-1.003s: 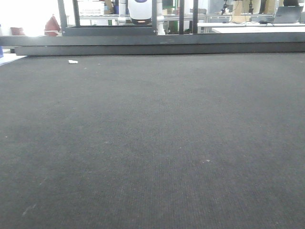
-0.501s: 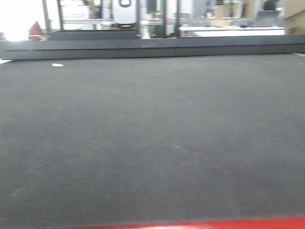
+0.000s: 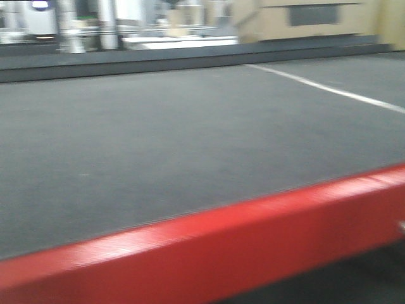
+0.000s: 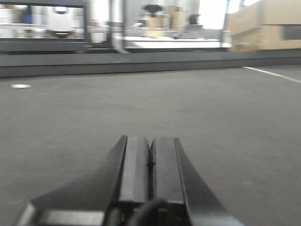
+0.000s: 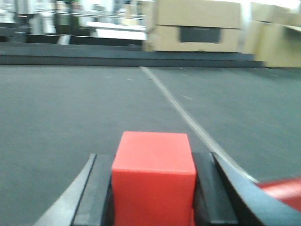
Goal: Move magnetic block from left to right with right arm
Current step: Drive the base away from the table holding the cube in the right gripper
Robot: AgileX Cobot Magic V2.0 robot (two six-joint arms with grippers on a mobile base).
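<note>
The right gripper [image 5: 153, 161] holds the magnetic block [image 5: 154, 183]. Its two black fingers [image 5: 96, 190] press against the cube's left and right faces, set only as far apart as the block is wide. The red cube sits square between them, top face level and front face toward the far side. The claw points straight out, roughly level and low over the grey carpet [image 5: 70, 117].

Just right of the claw, a white line [image 5: 188, 117] runs across the carpet from the far middle to the near right. A strip of the red edge [image 5: 282, 190] shows at the near right corner. Cardboard boxes [image 5: 197, 23] stand at the far side, blurred.

The left gripper [image 4: 150, 141] is closed with nothing in it, its two pads [image 4: 134, 162] meeting along a thin seam. It also points level and low toward the far side. A white scrap [image 4: 19, 86] lies on the carpet far to its left.

In the front view, the red edge runs across the near side, rising to the right. Neither claw nor the block shows there.
</note>
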